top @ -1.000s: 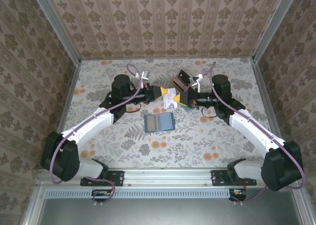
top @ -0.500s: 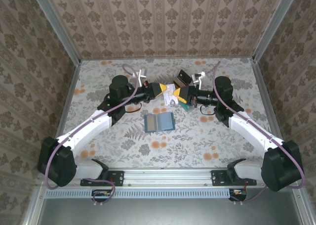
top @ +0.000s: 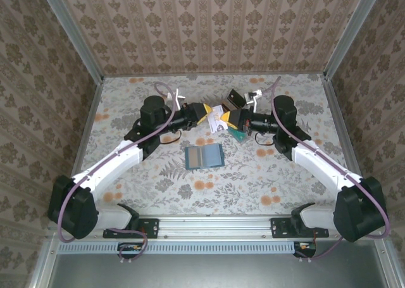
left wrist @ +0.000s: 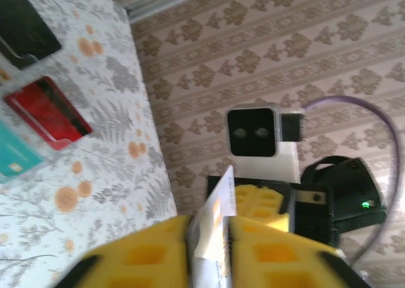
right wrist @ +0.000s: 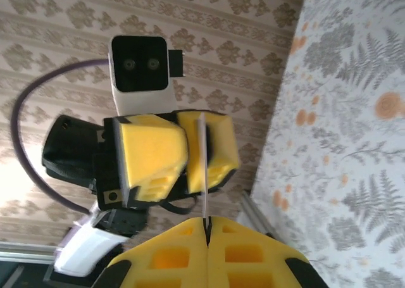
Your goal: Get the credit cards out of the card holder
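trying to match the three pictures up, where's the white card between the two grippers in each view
Top external: white card above centre, between left gripper and right gripper, beyond the card holder.
Left wrist: card bottom centre, tilted, between yellow fingers.
Right wrist: card at centre, edge-on thin line rising from yellow fingers.
Shared landmark: floral table cover.

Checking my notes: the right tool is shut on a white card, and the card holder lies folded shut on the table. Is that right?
Not quite: the card holder lies unfolded, inside facing up, as the top external view shows. The rest stands: the right tool is shut on the white card, with the card holder on the table.
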Controlling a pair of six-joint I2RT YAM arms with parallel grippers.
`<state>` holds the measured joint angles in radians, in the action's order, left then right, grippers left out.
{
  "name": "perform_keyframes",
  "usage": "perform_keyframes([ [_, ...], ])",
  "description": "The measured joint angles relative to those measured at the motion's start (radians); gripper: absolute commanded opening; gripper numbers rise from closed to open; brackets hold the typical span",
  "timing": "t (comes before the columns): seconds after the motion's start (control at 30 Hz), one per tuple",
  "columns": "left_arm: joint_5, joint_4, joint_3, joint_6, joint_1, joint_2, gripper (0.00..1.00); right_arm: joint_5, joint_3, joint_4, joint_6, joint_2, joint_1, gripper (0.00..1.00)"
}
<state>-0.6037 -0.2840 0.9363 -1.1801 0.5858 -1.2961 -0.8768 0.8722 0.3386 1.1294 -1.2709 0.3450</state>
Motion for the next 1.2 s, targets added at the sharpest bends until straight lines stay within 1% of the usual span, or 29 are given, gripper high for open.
perform_keyframes([
  [0.07, 0.030, 0.075, 0.004, 0.022, -0.020, 0.001, 0.60, 0.028, 0.047, -0.101, -0.109, -0.002, 0.000, 0.00],
  [0.13, 0.067, 0.183, 0.010, 0.062, -0.045, 0.001, 0.70, 0.069, 0.098, -0.205, -0.226, -0.010, 0.000, 0.00],
  [0.27, 0.171, 0.423, 0.018, 0.157, -0.094, 0.001, 0.83, 0.192, 0.231, -0.425, -0.490, -0.076, 0.000, 0.00],
  [0.33, 0.215, 0.513, 0.016, 0.199, -0.118, 0.001, 0.90, 0.264, 0.293, -0.505, -0.602, -0.132, 0.000, 0.00],
  [0.43, 0.264, 0.591, -0.005, 0.250, -0.156, 0.003, 0.99, 0.368, 0.367, -0.609, -0.758, -0.226, 0.000, 0.00],
  [0.6, 0.330, 0.673, -0.068, 0.300, -0.200, 0.011, 1.00, 0.512, 0.476, -0.732, -0.957, -0.384, 0.000, 0.00],
  [0.77, 0.347, 0.709, -0.101, 0.327, -0.208, 0.016, 1.00, 0.606, 0.602, -0.796, -1.098, -0.523, 0.003, 0.00],
  [0.9, 0.342, 0.713, -0.112, 0.337, -0.214, 0.016, 1.00, 0.636, 0.692, -0.818, -1.159, -0.619, 0.012, 0.00],
  [1.07, 0.332, 0.714, -0.124, 0.340, -0.215, 0.016, 1.00, 0.641, 0.747, -0.834, -1.206, -0.706, 0.030, 0.00],
  [1.2, 0.314, 0.715, -0.129, 0.341, -0.215, 0.016, 1.00, 0.674, 0.786, -0.863, -1.238, -0.762, 0.044, 0.00],
])
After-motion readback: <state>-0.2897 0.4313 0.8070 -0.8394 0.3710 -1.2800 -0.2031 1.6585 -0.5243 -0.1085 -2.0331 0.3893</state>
